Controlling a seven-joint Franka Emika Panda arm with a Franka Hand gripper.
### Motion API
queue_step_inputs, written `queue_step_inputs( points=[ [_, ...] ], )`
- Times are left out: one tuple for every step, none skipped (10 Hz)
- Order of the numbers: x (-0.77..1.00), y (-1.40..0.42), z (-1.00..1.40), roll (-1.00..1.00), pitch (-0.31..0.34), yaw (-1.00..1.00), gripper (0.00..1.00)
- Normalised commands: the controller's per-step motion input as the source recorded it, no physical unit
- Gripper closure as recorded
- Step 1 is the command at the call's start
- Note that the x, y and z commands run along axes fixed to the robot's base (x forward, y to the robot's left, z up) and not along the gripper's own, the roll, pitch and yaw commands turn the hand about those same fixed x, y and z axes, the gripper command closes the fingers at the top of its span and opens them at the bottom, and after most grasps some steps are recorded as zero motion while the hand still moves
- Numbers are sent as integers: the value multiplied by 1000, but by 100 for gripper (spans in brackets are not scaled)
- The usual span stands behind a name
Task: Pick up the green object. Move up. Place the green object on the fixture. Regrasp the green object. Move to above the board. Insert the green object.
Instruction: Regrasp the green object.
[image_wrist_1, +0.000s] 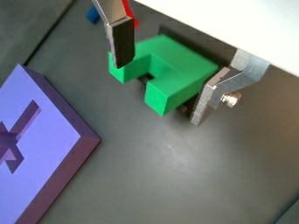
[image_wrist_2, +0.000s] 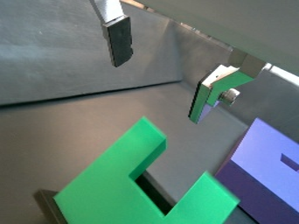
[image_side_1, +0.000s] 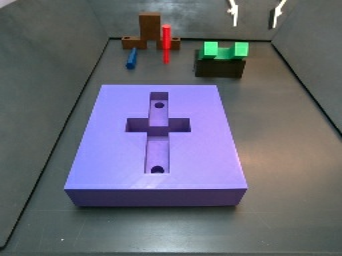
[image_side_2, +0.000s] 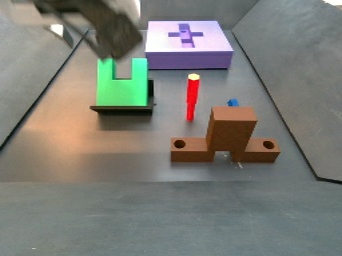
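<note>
- Wrist views: gripper spread, empty, fingers above and to one side of the green object.
- Side view: green object rests on the fixture, far right, beyond the board.
- Risk: off-centre closing could tip it off the fixture during regrasp.

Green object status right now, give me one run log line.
green object: resting on fixture | hand: open, above it, holding nothing | board: recess unfilled

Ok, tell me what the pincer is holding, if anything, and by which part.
Nothing is held. The pincer hangs open above the green piece, which sits on the fixture; both fingers are clear of it.
</note>
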Motion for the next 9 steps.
queue_step_inputs(
  points=[
    [77,-183,520,1000,326,177,0],
    [46,-211,391,1000,374,171,0],
    [23,-217,243,1000,434,157,0],
    [54,-191,197,1000,440,160,0],
    [106,-160,151,1000,423,183,0],
    [126,-71,120,1000,420,231,0],
    [94,-20,94,1000,443,263,0],
    [83,-11,80,1000,449,280,0],
    [74,-26,66,1000,454,289,0]
  ],
)
